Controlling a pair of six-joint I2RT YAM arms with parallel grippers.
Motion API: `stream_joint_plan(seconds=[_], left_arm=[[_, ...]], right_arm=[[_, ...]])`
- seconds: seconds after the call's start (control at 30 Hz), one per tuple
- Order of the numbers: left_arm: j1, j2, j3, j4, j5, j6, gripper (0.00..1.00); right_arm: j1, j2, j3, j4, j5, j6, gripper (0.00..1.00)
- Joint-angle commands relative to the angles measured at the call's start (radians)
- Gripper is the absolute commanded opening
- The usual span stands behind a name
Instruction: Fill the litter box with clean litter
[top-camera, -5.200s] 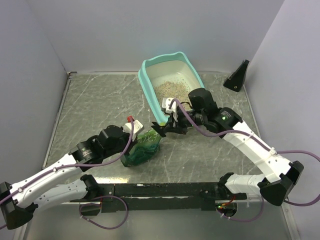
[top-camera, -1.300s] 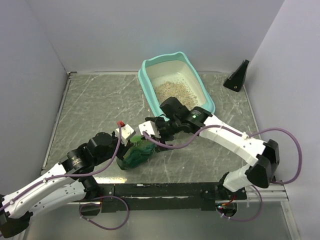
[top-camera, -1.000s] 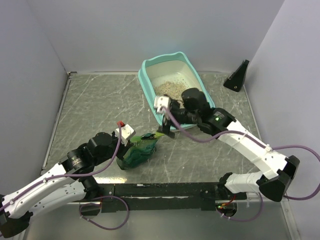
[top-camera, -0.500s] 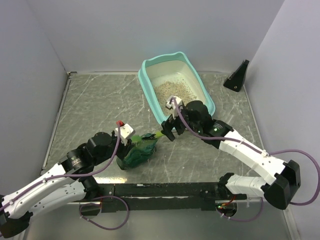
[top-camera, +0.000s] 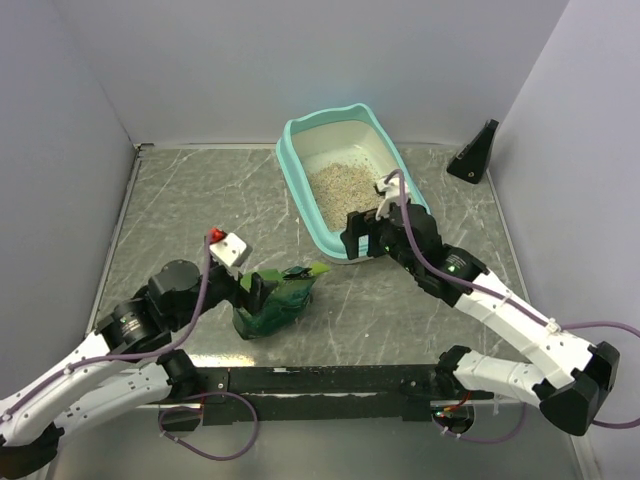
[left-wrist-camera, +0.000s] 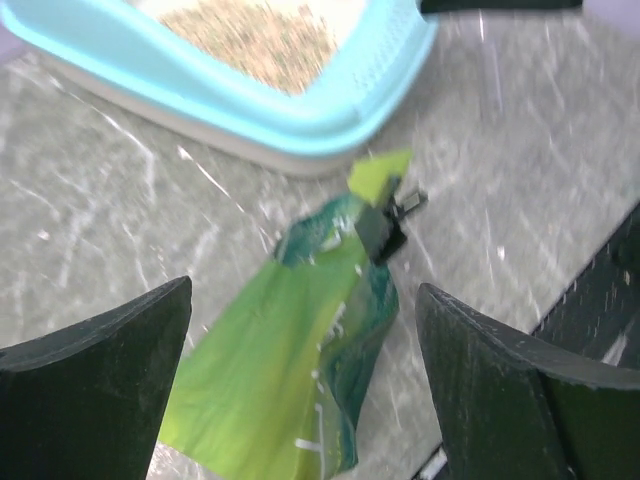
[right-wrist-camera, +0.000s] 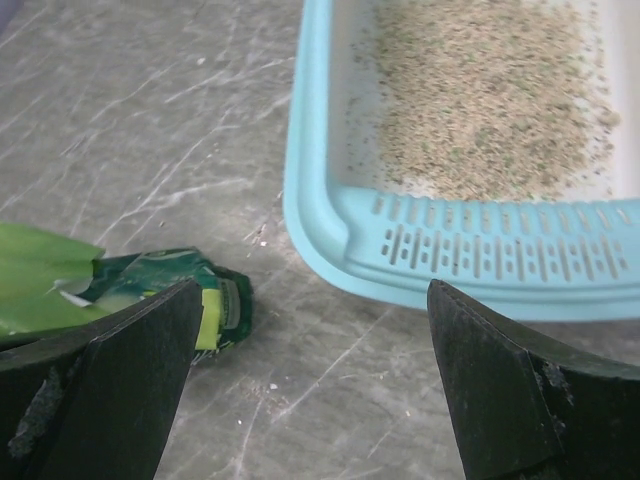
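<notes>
A: Far left, the left gripper (left-wrist-camera: 302, 298) has its fingers spread wide. Its wrist camera catches what the overhead misses: the green bag (left-wrist-camera: 285, 370) lies between them, unclamped. Whether it brushes a finger, I cannot tell.

B: From above, that bag is a crumpled green lump on the table (top-camera: 180, 200), its lime flap pointing toward the litter box (top-camera: 296, 180).

A: There's plenty of bare grey surface left of the bag, right out to the table's edge by the wall.

B: Moving right, the litter box sits angled at back centre, its near corner close to the bag but apart from it. The clean litter (top-camera: 345, 185) is a tan patch in the cream pan, and only the top view shows it whole.

A: The right wrist view gives the close detail: a slotted teal rim, with stray grains off the pile.

B: The right gripper (right-wrist-camera: 315, 290) gapes wide too, holding nothing. It hovers at the box's near end with the rim straight ahead.

A: Far right, a black wedge (top-camera: 478, 152) stands by the wall, well apart from everything.
</notes>
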Motion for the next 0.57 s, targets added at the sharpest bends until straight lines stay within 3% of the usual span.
stream_joint_plan(seconds=[0.0,0.23,0.43,0.53], left_arm=[[0.002,0.02,0.087,0.048,-0.124,-0.056,0.97],[0.002,0.112,0.162,0.029,-0.229,-0.104,0.97],[0.002,0.132,0.15,0.106,-0.277,-0.133,0.97],[0.002,0.141,0.153,0.115,-0.284,-0.127,0.97]], right_arm=[[-0.004,-0.094,0.001,-0.007,0.104,0.07,1.0],[-0.005,-0.203,-0.001,-0.057,0.146,0.075,1.0],[-0.015,-0.254,-0.023,-0.065,0.132,0.033,1.0],[-0.015,-0.246,-0.01,-0.07,0.247,0.059,1.0]])
